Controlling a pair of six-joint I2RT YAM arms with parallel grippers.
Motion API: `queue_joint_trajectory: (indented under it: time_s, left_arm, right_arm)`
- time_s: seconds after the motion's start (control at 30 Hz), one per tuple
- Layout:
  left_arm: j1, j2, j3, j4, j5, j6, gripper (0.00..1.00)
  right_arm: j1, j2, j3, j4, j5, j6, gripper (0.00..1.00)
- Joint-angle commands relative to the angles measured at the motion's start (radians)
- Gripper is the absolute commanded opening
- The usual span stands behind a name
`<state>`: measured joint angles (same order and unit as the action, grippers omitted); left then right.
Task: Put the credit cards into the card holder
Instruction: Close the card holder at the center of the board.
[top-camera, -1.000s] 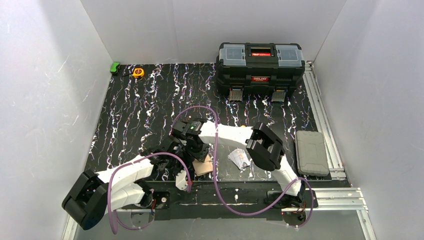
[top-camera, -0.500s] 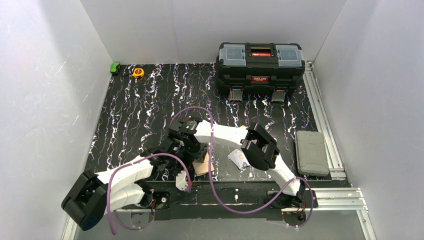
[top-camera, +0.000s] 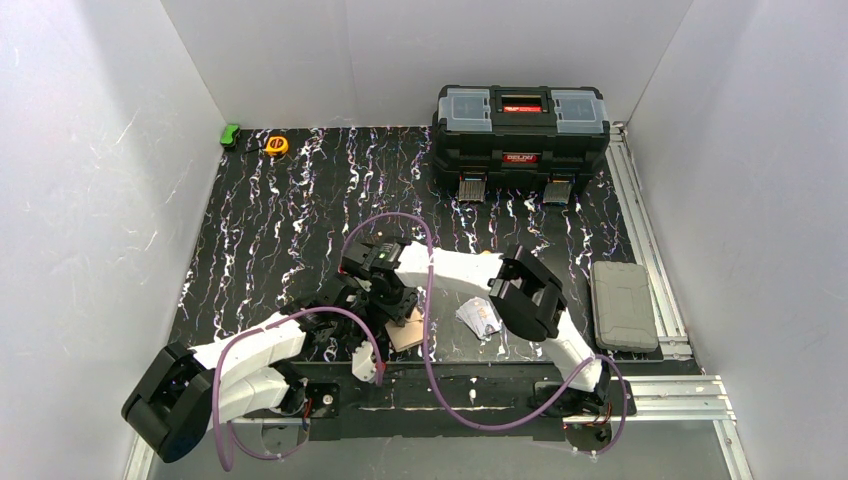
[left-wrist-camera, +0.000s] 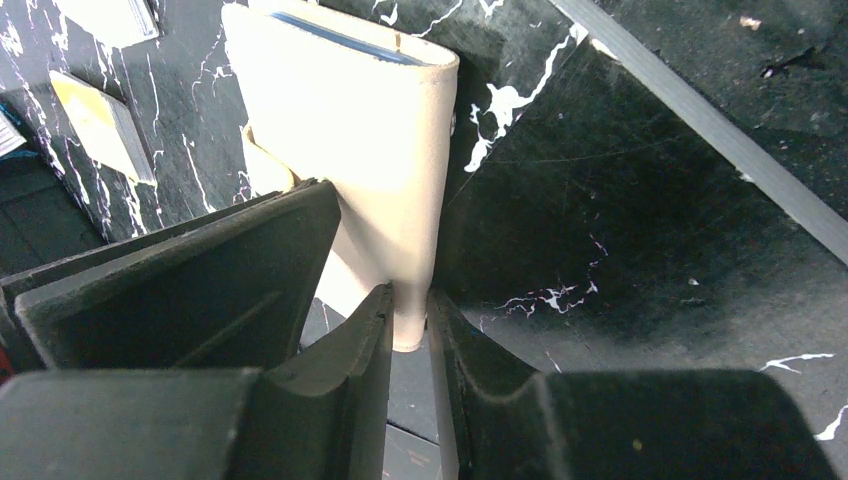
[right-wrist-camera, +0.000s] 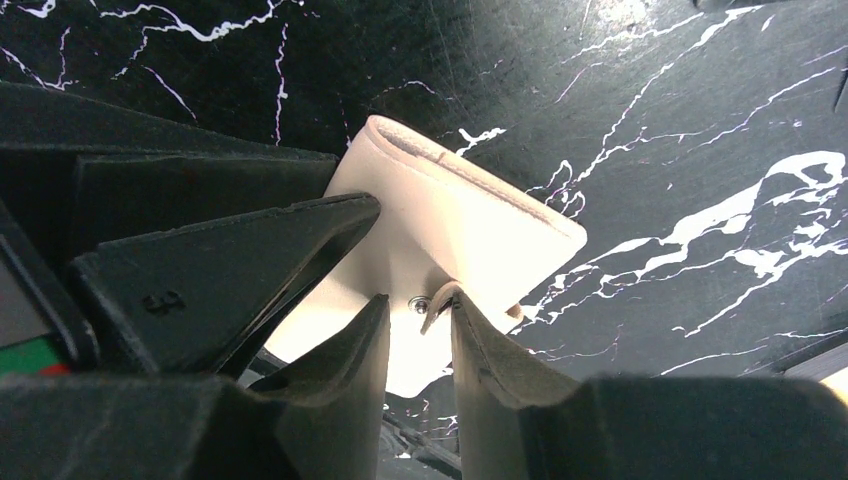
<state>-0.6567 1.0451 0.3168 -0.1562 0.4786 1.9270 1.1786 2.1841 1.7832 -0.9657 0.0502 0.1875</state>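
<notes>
The cream card holder (left-wrist-camera: 350, 150) stands on edge on the black marbled mat, and my left gripper (left-wrist-camera: 408, 295) is shut on its near bottom edge. A thin blue card edge (left-wrist-camera: 340, 33) shows in its far end. Seen in the right wrist view, the card holder (right-wrist-camera: 450, 220) has its snap tab (right-wrist-camera: 438, 303) between the fingers of my right gripper (right-wrist-camera: 418, 300). That gripper is open, and the tab leans on the right finger. An orange-yellow card (left-wrist-camera: 100, 125) and a pale card (left-wrist-camera: 115, 18) lie beyond. A silver-white card (top-camera: 478, 317) lies right of the card holder (top-camera: 405, 333).
A big black toolbox (top-camera: 520, 125) stands at the back right. A grey case (top-camera: 622, 303) lies on the right rail. A yellow tape measure (top-camera: 276, 145) and a green object (top-camera: 230, 134) sit at the back left corner. A metal rail (left-wrist-camera: 700, 120) borders the mat.
My right gripper's jaws have parted from shut, letting go of the snap tab, and its wrist has shifted slightly. The left gripper keeps its hold on the card holder.
</notes>
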Motion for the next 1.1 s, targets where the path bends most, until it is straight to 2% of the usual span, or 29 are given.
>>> queue_joint_trajectory:
  time_s: [0.0, 0.47, 0.87, 0.93, 1.07]
  left_arm:
    - [-0.013, 0.016, -0.021, -0.023, 0.004, -0.001, 0.19]
    - [-0.012, 0.015, -0.031, -0.022, 0.000, 0.006, 0.19]
    - [-0.013, 0.007, -0.037, -0.020, -0.006, 0.004, 0.18]
    - [-0.012, 0.006, -0.038, -0.020, -0.007, 0.003, 0.18]
    - [-0.012, 0.006, -0.041, -0.020, -0.008, 0.005, 0.18]
  right_arm:
    - [0.059, -0.020, -0.034, 0.079, -0.005, -0.002, 0.37]
    - [0.066, -0.118, -0.058, 0.101, 0.082, 0.020, 0.37]
    - [0.066, -0.128, -0.069, 0.104, 0.070, 0.035, 0.12]
    - [0.065, -0.131, -0.071, 0.095, 0.084, 0.039, 0.13]
    - [0.066, -0.138, -0.065, 0.090, 0.108, 0.043, 0.25]
